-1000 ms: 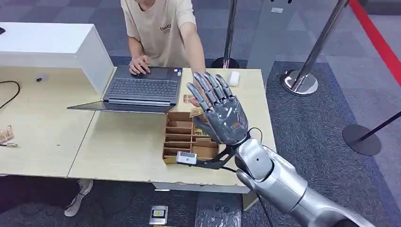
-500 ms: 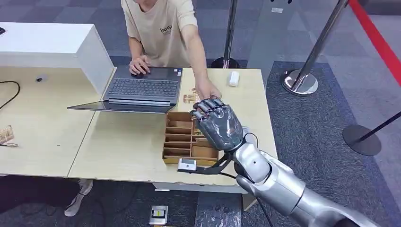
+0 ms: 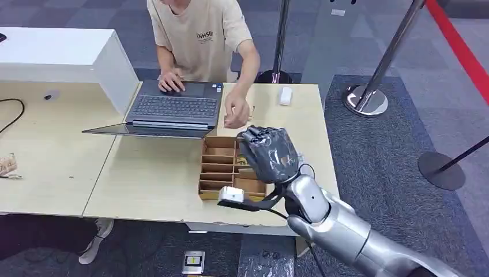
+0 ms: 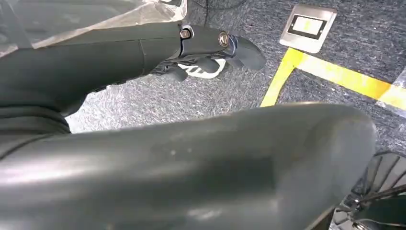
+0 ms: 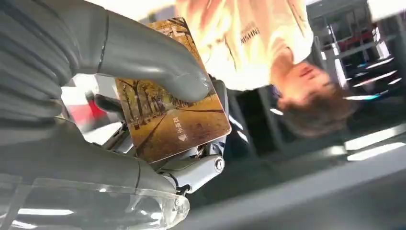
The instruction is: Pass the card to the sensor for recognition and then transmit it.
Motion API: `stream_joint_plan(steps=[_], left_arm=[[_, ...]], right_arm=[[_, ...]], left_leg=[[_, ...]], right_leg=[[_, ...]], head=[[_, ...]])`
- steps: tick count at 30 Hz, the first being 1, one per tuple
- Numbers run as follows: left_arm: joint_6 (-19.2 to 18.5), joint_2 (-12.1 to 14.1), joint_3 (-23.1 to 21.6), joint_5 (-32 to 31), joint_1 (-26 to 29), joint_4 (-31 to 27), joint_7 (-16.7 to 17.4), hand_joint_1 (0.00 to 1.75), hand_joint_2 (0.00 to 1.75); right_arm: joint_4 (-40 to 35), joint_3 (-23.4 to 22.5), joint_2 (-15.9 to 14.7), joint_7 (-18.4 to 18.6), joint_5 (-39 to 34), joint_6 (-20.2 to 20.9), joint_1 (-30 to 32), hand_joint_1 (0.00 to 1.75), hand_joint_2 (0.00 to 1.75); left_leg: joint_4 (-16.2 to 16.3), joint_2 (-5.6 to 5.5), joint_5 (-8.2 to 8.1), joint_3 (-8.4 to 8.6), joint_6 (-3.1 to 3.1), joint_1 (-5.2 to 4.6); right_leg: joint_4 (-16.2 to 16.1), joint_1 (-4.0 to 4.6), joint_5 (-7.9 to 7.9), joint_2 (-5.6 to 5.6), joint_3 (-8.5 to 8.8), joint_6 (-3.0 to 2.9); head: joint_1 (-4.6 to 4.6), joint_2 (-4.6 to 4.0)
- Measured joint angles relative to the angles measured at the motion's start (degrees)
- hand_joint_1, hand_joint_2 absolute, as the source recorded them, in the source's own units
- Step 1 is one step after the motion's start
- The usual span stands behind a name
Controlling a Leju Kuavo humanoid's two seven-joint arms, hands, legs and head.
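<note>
— Changed? Right hand curled shut now, thumb pinning the card, above the brown box. Person's hand pulled away.
— Means? Card taken; sensor next. Left hand: cannot tell.

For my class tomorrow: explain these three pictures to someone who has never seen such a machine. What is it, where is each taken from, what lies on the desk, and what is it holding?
This is a humanoid robot with silver arms. The head view looks down from the robot's body onto a wooden desk. On it are a laptop, a wooden divided box and a small white device. A person sits opposite. The right hand hovers over the box. The right wrist view, from a camera behind that hand, shows its thumb pressing a card with an autumn-trees picture against its fingers. The left wrist view shows the left hand hanging above grey carpet.
</note>
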Motion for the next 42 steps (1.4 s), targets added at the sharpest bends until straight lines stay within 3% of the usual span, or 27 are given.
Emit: stream_joint_plan(steps=[8, 14, 26, 34, 42], left_arm=[[0.0, 0.0, 0.0, 0.2, 0.0, 0.0, -0.4, 0.0, 0.0], [0.0, 0.0, 0.0, 0.6, 0.2, 0.0, -0.4, 0.0, 0.0], [1.5, 0.0, 0.0, 2.4, 1.1, 0.0, -0.1, 0.0, 0.0], [2.1, -0.2, 0.2, 3.0, 1.6, 0.0, 0.0, 0.0, 0.0], [2.4, -0.3, 0.3, 3.0, 1.7, 0.0, 0.0, 0.0, 0.0]], right_arm=[[2.0, -7.8, 1.2, -9.0, -29.0, -1.6, 2.0, 1.75, 1.75], [10.4, -15.0, 1.1, -14.3, -42.9, 1.2, 2.2, 1.75, 1.75], [27.8, -22.1, 2.5, -18.1, -50.5, 5.2, 6.1, 1.75, 1.75], [35.6, -23.1, 4.8, -18.0, -52.0, 10.0, 8.6, 1.75, 1.75], [39.3, -23.7, 6.5, -17.7, -51.1, 11.5, 7.7, 1.75, 1.75]], left_leg=[[0.0, 0.0, 0.0, -0.01, 0.0, -0.01], [0.0, -0.02, -0.01, -0.01, 0.01, -0.06], [0.0, -0.05, -0.15, -0.04, -0.02, -0.05], [0.0, -0.03, -0.18, -0.03, -0.02, -0.04], [0.0, 0.09, -0.24, 0.34, -0.01, -0.03]], right_leg=[[0.0, -0.01, 0.0, 0.0, -0.01, 0.0], [0.0, -0.04, 0.0, -0.01, -0.02, 0.0], [0.0, -0.02, -0.11, -0.01, -0.04, 0.03], [0.0, -0.02, -0.16, -0.01, -0.05, 0.02], [0.0, -0.02, -0.17, 0.15, 0.27, 0.0]], head=[[0.0, 0.0], [0.0, 0.0], [0.02, 0.0], [0.02, 0.0], [0.0, 0.0]])
